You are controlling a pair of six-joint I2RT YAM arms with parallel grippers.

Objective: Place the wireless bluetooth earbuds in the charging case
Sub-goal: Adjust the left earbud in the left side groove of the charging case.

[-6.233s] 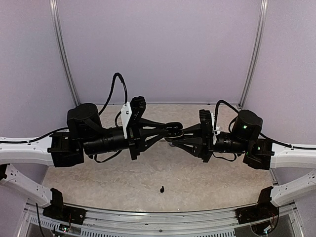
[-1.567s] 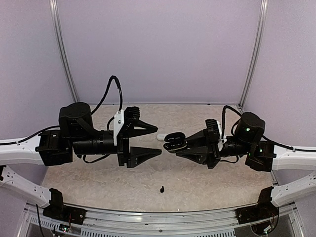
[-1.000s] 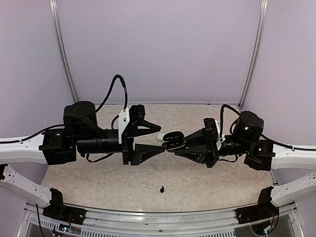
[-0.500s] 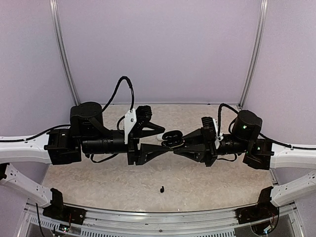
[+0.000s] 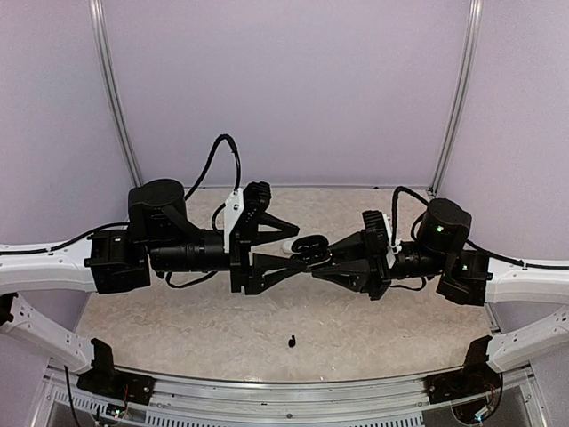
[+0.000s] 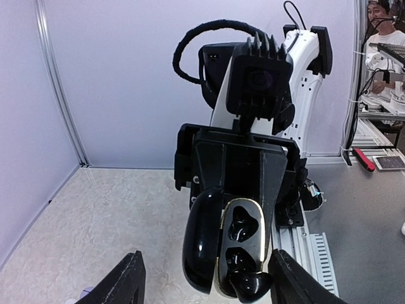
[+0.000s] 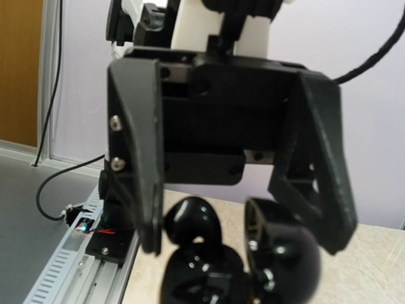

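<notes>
Tiny black stemmed plastic earbud (image 5: 292, 340) lies loose on beige speckled table (image 5: 178, 329), near front edge, well apart from both arms. Glossy black gold-rimmed charging case (image 6: 237, 244), lid open, pinched mid-air in right gripper (image 5: 318, 255). Left gripper (image 7: 239, 237) spread wide, empty, fingers flanking case. Advice: hold case steady; left descends, grips bud by stem.

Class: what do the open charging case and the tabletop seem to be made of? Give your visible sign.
Charging case: likely glossy black plastic; its shell mirrors light, with a gold-toned rim around the tray. Tabletop: probably matt laminate; beige marbled pattern, no glare, though stone cannot be excluded.
</notes>
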